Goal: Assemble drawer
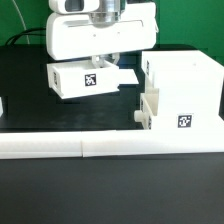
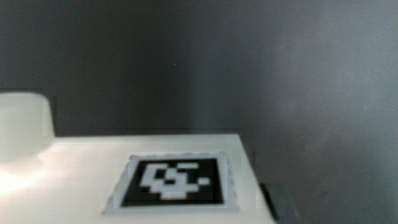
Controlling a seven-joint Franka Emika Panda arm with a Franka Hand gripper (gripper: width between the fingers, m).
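In the exterior view a small white drawer tray (image 1: pixel 88 80) with a black-and-white tag hangs slightly tilted under my gripper (image 1: pixel 104 62), which is shut on its top edge. The large white cubic case (image 1: pixel 185 85), tagged on its front, stands to the exterior view's right of the tray. A second small tray (image 1: pixel 148 108) sits in the case's lower part, its knob (image 1: pixel 134 116) sticking out toward the held tray. The wrist view shows the held tray's flat white face (image 2: pixel 71 170) and its tag (image 2: pixel 178 182) close up. My fingertips do not show there.
Long low white border bars (image 1: pixel 100 148) run along the front of the black table. Another white piece (image 1: pixel 2 105) shows at the exterior view's left edge. In the wrist view a blurred white lump (image 2: pixel 22 125) sits beside the tray face.
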